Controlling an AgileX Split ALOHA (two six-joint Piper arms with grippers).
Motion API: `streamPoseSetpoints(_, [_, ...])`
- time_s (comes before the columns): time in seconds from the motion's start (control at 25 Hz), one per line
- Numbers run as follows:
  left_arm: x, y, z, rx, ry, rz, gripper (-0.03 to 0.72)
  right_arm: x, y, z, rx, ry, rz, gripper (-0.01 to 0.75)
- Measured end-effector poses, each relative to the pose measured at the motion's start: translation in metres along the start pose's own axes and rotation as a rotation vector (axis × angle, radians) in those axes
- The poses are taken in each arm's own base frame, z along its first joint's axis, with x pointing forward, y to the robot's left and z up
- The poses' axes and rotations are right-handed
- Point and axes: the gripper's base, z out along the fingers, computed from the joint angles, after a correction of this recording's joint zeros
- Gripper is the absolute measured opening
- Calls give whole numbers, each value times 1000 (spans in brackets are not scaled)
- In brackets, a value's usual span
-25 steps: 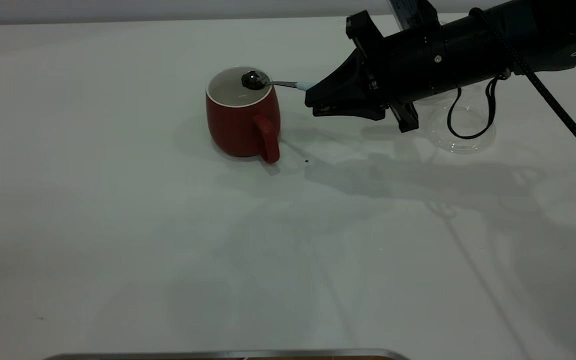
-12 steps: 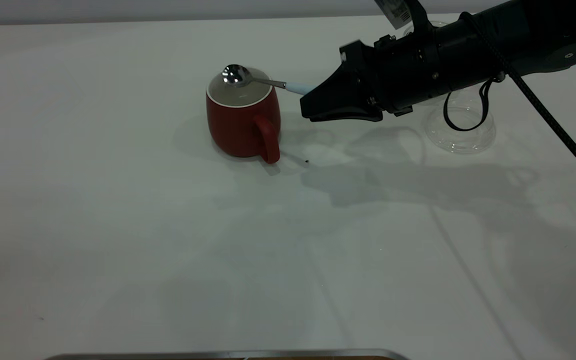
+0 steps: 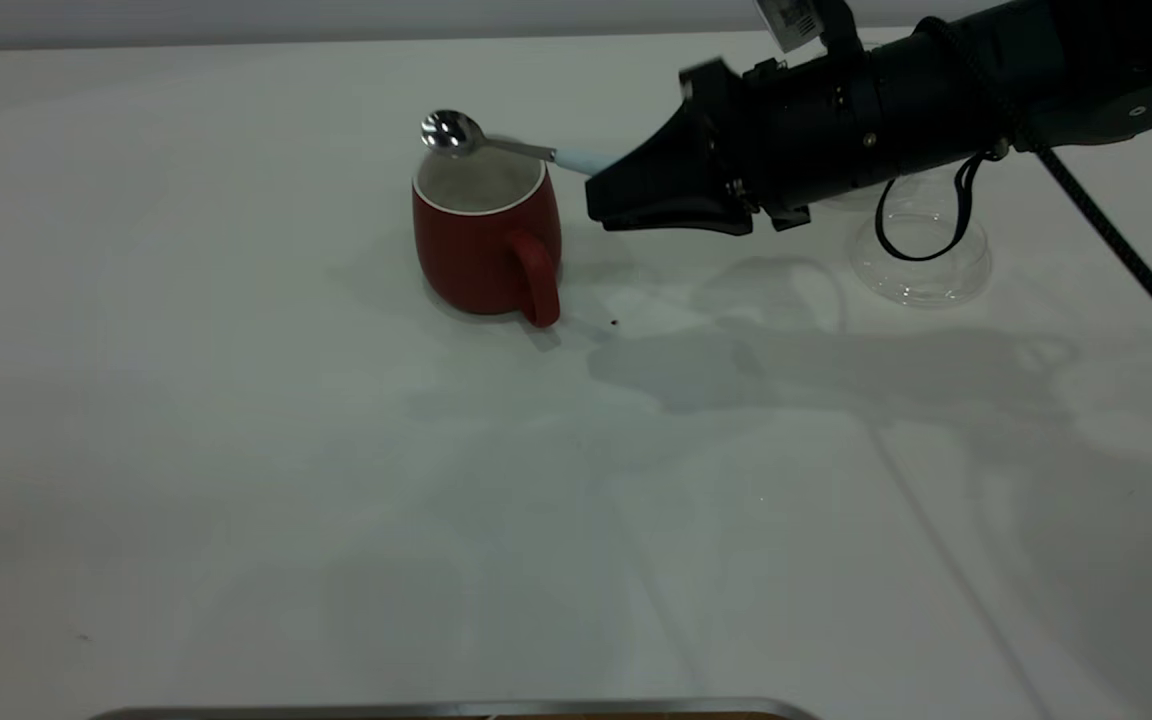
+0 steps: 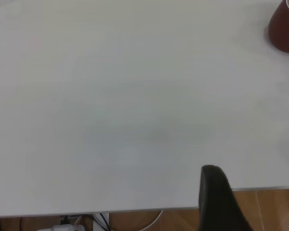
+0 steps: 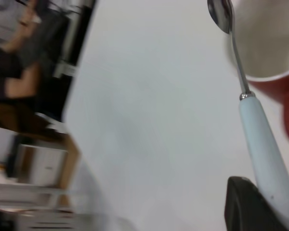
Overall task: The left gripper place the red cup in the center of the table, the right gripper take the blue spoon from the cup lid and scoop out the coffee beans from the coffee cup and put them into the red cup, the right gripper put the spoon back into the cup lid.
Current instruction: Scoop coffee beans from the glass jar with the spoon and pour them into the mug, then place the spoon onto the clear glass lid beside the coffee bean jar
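The counter (image 3: 236, 450) lay open along its near edge and left side, while the red cup (image 3: 484, 250), the right end effector (image 3: 608, 200) holding the blue spoon (image 3: 496, 143) over it, and the cup lid (image 3: 921, 262) crowded the far centre and right.

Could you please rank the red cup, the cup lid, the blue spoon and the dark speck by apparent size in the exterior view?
1. Red cup.
2. Cup lid, partly hidden behind the right gripper and its cable, so its rank against the cup is unsure.
3. Blue spoon, long but thin.
4. Dark speck.
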Motion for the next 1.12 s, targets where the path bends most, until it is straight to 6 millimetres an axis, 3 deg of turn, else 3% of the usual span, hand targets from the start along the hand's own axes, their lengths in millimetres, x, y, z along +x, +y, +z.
streamPoseSetpoints(0.16, [0, 0, 0, 0, 0, 0, 451, -6, -3, -15, -75, -31, 134, 95])
streamPoseSetpoints(0.4, [0, 0, 0, 0, 0, 0, 451, -14, -27, -53, -77, -87, 332, 95])
streamPoseSetpoints(0.6, [0, 0, 0, 0, 0, 0, 451, 2, -53, -85, -12, -162, 540, 95])
streamPoseSetpoints(0.76, [0, 0, 0, 0, 0, 0, 451, 21, -64, -99, 24, -206, 635, 95])
streamPoseSetpoints(1.12, [0, 0, 0, 0, 0, 2, 451, 36, -61, -137, 129, -289, 681, 95])
